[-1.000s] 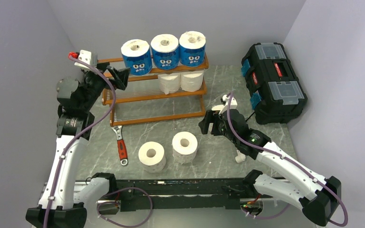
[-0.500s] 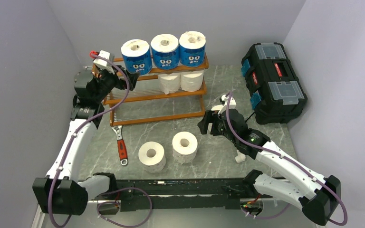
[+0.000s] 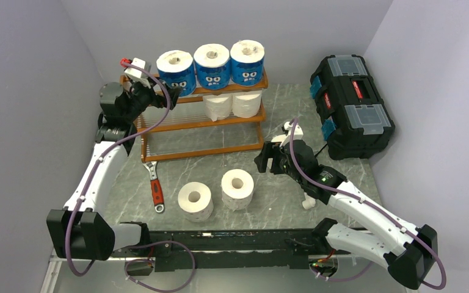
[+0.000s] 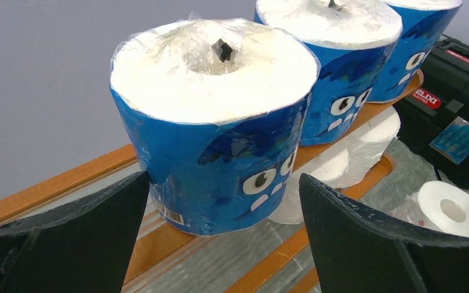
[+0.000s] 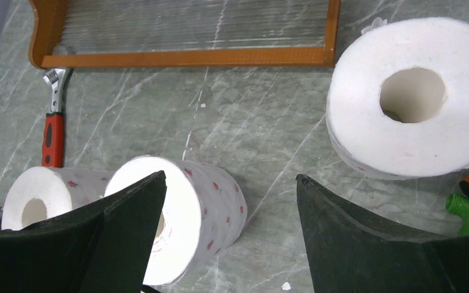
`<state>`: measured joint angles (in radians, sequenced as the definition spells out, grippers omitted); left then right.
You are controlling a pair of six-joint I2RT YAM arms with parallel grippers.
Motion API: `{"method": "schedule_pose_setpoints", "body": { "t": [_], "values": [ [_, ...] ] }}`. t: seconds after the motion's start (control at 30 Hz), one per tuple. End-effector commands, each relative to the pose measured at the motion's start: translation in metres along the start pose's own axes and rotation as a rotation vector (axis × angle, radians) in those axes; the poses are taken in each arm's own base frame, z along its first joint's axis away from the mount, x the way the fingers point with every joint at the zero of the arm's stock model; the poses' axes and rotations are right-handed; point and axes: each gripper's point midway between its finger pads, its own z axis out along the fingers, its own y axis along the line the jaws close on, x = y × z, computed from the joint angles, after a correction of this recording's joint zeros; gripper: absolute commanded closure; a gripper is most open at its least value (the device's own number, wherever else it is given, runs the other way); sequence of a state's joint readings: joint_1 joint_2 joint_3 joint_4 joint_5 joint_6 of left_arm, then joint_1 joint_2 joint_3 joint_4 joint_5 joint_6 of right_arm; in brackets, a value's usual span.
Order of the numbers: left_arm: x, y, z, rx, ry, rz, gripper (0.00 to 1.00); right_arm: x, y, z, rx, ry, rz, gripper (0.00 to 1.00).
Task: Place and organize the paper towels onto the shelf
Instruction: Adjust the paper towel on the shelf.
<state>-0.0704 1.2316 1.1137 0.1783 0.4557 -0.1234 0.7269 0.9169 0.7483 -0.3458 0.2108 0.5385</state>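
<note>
- Three short cylindrical paper towel rolls in blue wrappers printed with a cartoon face [image 3: 212, 68] are stood in a row on the top tier of the orange-brown wooden three-tier shelf [image 3: 207, 151].
- Two plain white rolls [image 3: 232, 105] are set side by side on the middle tier, toward its right end.
- The left gripper [image 3: 152, 96] is placed at the left end of the top tier. Its fingers are spread wide on either side of the leftmost blue-wrapped roll [image 4: 214, 122], and contact cannot be made out.
- Two unwrapped white rolls [image 3: 237, 184] are stood just beside each other on the grey-green marbled table [image 3: 287, 104], nearer than the shelf.
- The right gripper [image 3: 267, 160] is hung above the table to their right, its fingers parted and nothing between them.
- A further white roll with an open core [image 5: 409, 97] is shown by the right wrist camera, upright on the table and apart from those two.
- A red-handled wrench [image 3: 154, 186] is laid left of the loose rolls.
- A black plastic toolbox [image 3: 349, 104] is set at the far right.
</note>
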Motion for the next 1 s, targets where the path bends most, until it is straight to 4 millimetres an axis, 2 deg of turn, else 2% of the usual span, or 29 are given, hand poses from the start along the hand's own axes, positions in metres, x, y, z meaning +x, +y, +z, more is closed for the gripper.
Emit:
{"method": "schedule_pose_setpoints", "body": {
  "t": [0.0, 0.27, 0.43, 0.77, 0.97],
  "values": [
    [-0.028, -0.011, 0.009, 0.097, -0.075, 0.066, 0.02, -0.014, -0.001, -0.001, 0.006, -0.061, -0.007, 0.20],
    [-0.019, -0.007, 0.022, 0.104, -0.065, 0.038, 0.06, -0.012, -0.003, -0.001, 0.016, -0.054, -0.011, 0.20],
    [-0.024, -0.004, 0.019, 0.078, -0.092, 0.056, 0.08, -0.013, -0.005, -0.001, 0.024, -0.060, -0.018, 0.19],
    [-0.029, -0.004, 0.009, 0.053, -0.154, 0.084, 0.19, -0.012, -0.003, 0.003, 0.022, -0.051, -0.023, 0.19],
    [-0.032, 0.003, 0.004, 0.000, -0.195, 0.101, 0.20, -0.012, -0.004, 0.004, 0.025, -0.050, -0.023, 0.19]
  ]
}}
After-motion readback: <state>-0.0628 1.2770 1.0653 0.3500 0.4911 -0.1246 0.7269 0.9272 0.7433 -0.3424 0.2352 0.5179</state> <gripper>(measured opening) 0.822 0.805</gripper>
